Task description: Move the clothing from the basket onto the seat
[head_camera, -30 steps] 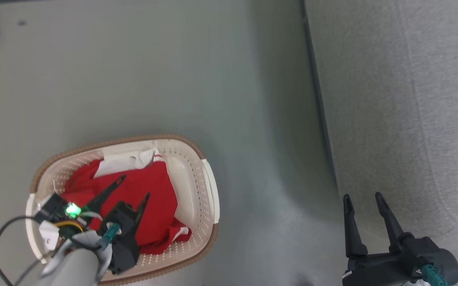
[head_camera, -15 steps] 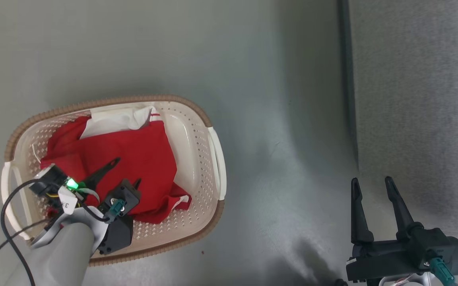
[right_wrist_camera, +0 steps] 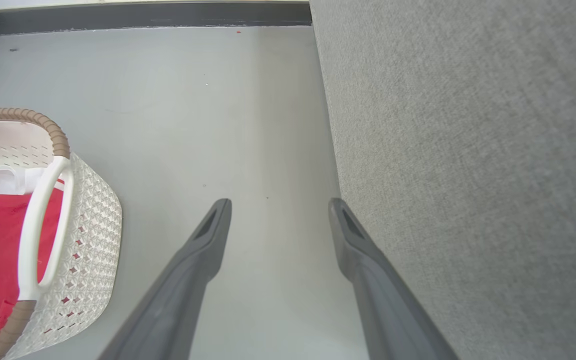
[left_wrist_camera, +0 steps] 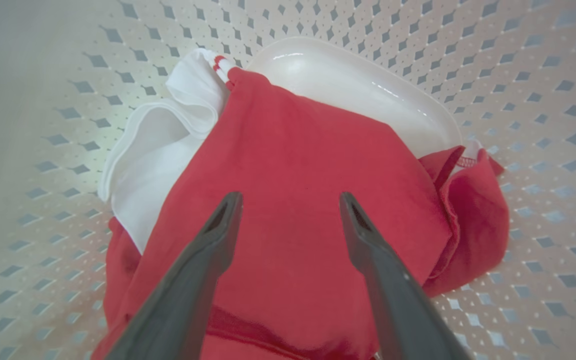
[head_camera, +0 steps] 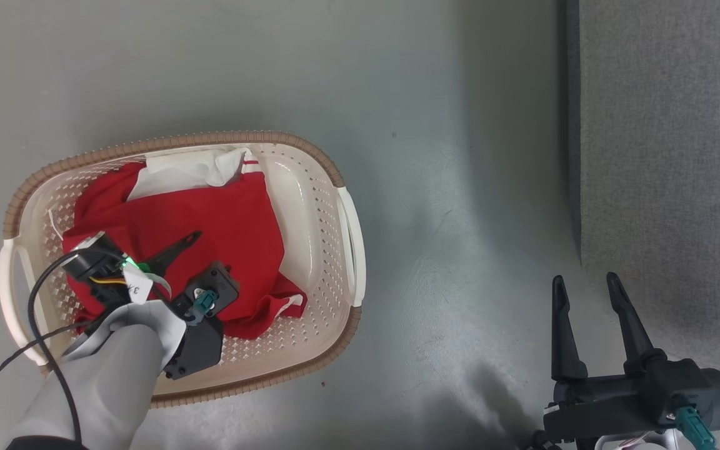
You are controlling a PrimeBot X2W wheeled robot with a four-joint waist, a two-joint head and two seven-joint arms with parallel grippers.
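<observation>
Compared with a second ago, the left gripper is sitting deeper in the basket and pitching more steeply down, so that in the head view one of its fingers is now hiding behind its own body. The head camera is also looking from a shifted angle, which is putting the basket higher and the sofa further right. The left gripper's fingers are standing wide apart, holding nothing and pointing at the middle of the clothing; whether the tips are touching the fabric I cannot tell. The clothing is lying crumpled inside the basket, red with a white part bunching against one wall and leaving a smooth patch of the basket bare on the sofa side. The basket is standing on the grey floor, well apart from the sofa. The right gripper is hovering over the floor just beside the sofa's edge, its fingers spread wide and empty.
</observation>
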